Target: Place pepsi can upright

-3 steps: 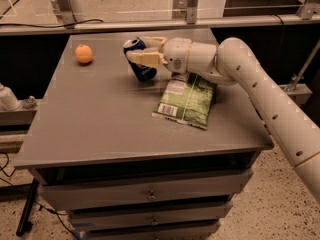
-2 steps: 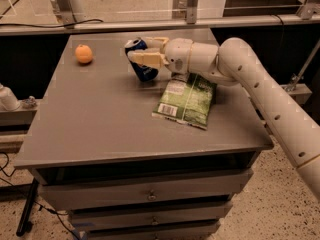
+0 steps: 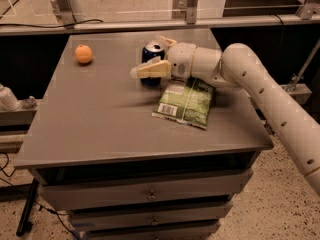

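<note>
Grey tabletop [image 3: 100, 116] in camera view, orange [image 3: 84, 54] back left, green snack bag [image 3: 185, 101] right of centre, pepsi can [image 3: 152, 50] upright near back centre, no longer tilted as a second ago, hand [image 3: 149, 58] open around it, already released.

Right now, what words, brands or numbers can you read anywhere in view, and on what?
Nothing here can be read.
Can: blue side with no lettering legible; the gripper is at it and covers part of its front.
Green bag: print and a white label patch, too blurred to read.
Orange and table: no markings visible.
</note>
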Motion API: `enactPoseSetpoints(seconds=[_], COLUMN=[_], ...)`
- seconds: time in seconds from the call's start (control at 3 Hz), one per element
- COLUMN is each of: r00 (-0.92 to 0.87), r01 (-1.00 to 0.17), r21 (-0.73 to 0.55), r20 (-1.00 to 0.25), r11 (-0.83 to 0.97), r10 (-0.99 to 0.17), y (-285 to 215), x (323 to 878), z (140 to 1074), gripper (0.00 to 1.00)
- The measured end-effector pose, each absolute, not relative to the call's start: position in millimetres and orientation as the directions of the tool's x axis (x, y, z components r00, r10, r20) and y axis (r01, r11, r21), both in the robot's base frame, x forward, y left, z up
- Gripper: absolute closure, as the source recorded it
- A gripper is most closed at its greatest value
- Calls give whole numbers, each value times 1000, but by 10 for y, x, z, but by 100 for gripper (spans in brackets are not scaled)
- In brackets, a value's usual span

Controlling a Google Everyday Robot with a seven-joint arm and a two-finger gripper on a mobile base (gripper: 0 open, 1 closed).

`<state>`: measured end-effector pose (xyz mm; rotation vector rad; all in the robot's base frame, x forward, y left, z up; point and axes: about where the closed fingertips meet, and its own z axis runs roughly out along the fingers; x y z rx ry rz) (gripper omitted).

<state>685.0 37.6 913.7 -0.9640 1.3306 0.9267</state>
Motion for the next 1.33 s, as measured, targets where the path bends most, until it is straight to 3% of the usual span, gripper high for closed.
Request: enactPoseSetpoints(seconds=[0.67, 1.0, 1.33], r00=[24, 45, 45], r01=[-909, -867, -867], r21=[-42, -83, -84], r20=[-999, -995, -995], r11=[414, 491, 491], r10=[-47, -90, -90], y=[84, -465, -464], x=[6787, 6766, 6766], z=[9186, 9522, 9523], gripper=[0, 0, 0])
